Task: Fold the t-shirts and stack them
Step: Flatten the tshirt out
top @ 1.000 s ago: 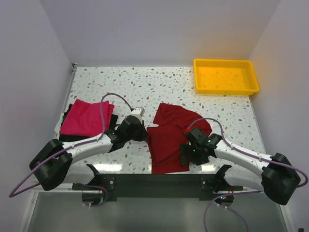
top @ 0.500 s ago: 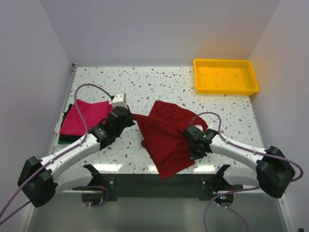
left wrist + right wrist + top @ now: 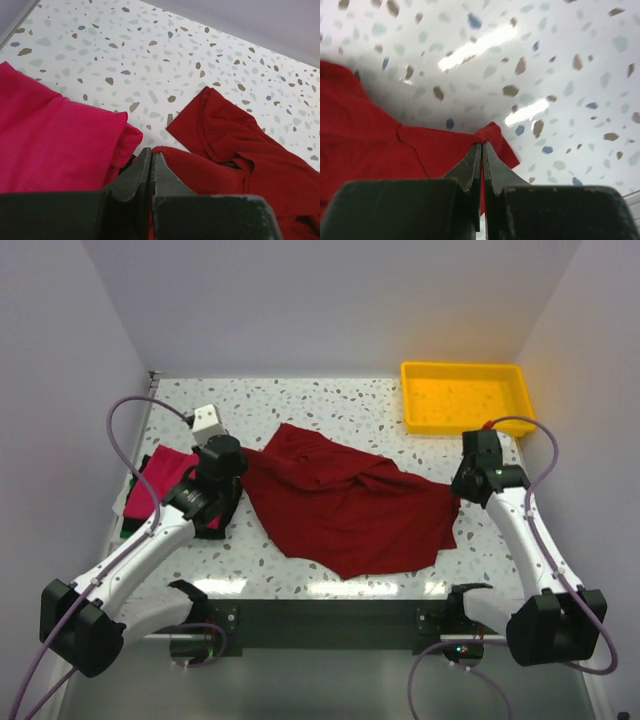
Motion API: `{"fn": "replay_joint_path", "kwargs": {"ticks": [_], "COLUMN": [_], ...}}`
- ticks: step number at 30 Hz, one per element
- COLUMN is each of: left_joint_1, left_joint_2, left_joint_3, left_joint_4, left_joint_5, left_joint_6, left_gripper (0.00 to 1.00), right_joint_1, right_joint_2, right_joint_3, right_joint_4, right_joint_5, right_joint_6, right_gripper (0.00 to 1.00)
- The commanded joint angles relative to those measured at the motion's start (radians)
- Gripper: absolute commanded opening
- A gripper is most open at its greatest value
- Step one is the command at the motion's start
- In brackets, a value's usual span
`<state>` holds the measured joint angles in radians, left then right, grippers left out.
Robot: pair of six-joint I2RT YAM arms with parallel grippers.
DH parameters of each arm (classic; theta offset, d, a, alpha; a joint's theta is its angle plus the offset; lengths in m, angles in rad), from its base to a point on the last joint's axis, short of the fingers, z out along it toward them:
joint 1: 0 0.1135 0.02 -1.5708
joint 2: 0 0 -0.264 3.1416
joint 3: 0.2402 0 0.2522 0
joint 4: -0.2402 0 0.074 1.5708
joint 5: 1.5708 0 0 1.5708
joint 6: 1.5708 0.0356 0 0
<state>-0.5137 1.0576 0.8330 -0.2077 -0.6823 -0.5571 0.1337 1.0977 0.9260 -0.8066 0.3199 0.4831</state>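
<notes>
Red shirt (image 3: 350, 515) lies across the middle of the bench (image 3: 330, 405), pulled out between the two arms. Left jaws are pressed together on its left edge, right jaws pinch its right corner.

Risks as I read them:
- Right grip is thin. In the right wrist view only a small tip of red cloth (image 3: 492, 137) shows past the jaws, so more sideways tension probably pulls it free and that side collapses.
- The shirt isn't flat. Ridges run through its upper centre in the top view, and the left wrist view shows a flap (image 3: 220, 125) doubled over. Folding now bakes those creases in and gives a lumpy rectangle.
- Pink shirt (image 3: 160, 478) sits at the left edge, just beside the left pinch – in the left wrist view pink cloth (image 3: 55, 135) nearly touches the jaws, and the left arm lies over it. A low sweep could drag it or snag it.
- The lower hem sits near the bottom edge of the bench, so it could slide off if pulled that way.
</notes>
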Motion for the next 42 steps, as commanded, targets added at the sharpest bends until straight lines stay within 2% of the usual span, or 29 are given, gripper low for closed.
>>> {"fn": "replay_joint_path", "kwargs": {"ticks": [1,7,12,17,18,20,22,25,29,32,34,35,36,39,42], "left_joint_1": [0.030,0.076,0.093,0.113,0.122,0.154,0.172,0.178,0.178,0.179,0.179,0.179,0.179,0.179,0.179], "left_joint_2": [0.027,0.120,0.249,0.454,0.538,0.634,0.770,0.854,0.721,0.601,0.538,0.475,0.444,0.306,0.164], "left_joint_3": [0.038,0.040,0.058,0.204,0.231,0.343,0.489,0.574,0.500,0.514,0.561,0.598,0.615,0.655,0.666], "left_joint_4": [0.028,0.076,0.241,0.310,0.320,0.326,0.253,0.174,0.263,0.225,0.209,0.149,0.131,0.087,0.047], "left_joint_5": [-0.042,-0.014,0.127,0.139,0.144,0.164,0.211,0.230,0.254,0.250,0.253,0.247,0.245,0.245,0.256], "left_joint_6": [0.032,0.046,0.114,0.152,0.157,0.164,0.149,0.146,0.163,0.178,0.192,0.192,0.194,0.207,0.206], "left_gripper": [0.00,0.00,0.00,0.00,0.00,0.00,0.00,0.00,0.00,0.00,0.00,0.00,0.00,0.00,0.00], "right_joint_1": [-0.118,-0.226,-0.233,-0.238,-0.236,-0.236,-0.238,-0.236,-0.238,-0.238,-0.238,-0.238,-0.240,-0.238,-0.241], "right_joint_2": [0.114,0.296,0.416,0.534,0.544,0.557,0.553,0.513,0.436,0.383,0.347,0.340,0.331,0.308,0.252], "right_joint_3": [0.126,0.259,0.323,0.387,0.392,0.381,0.335,0.278,0.324,0.437,0.564,0.618,0.734,0.937,1.077], "right_joint_4": [0.055,0.104,0.129,0.118,0.112,0.109,0.124,0.165,0.158,0.130,0.088,0.063,0.002,-0.071,-0.141], "right_joint_5": [0.004,0.051,0.013,-0.001,-0.005,-0.030,-0.097,-0.182,-0.248,-0.291,-0.295,-0.295,-0.294,-0.268,-0.252], "right_joint_6": [-0.075,-0.093,-0.113,-0.120,-0.112,-0.110,-0.107,-0.120,-0.139,-0.147,-0.155,-0.176,-0.188,-0.225,-0.253], "right_gripper": [0.00,0.00,0.00,0.00,0.00,0.00,0.00,0.00,0.00,0.00,0.00,0.00,0.00,0.00,0.00]}}
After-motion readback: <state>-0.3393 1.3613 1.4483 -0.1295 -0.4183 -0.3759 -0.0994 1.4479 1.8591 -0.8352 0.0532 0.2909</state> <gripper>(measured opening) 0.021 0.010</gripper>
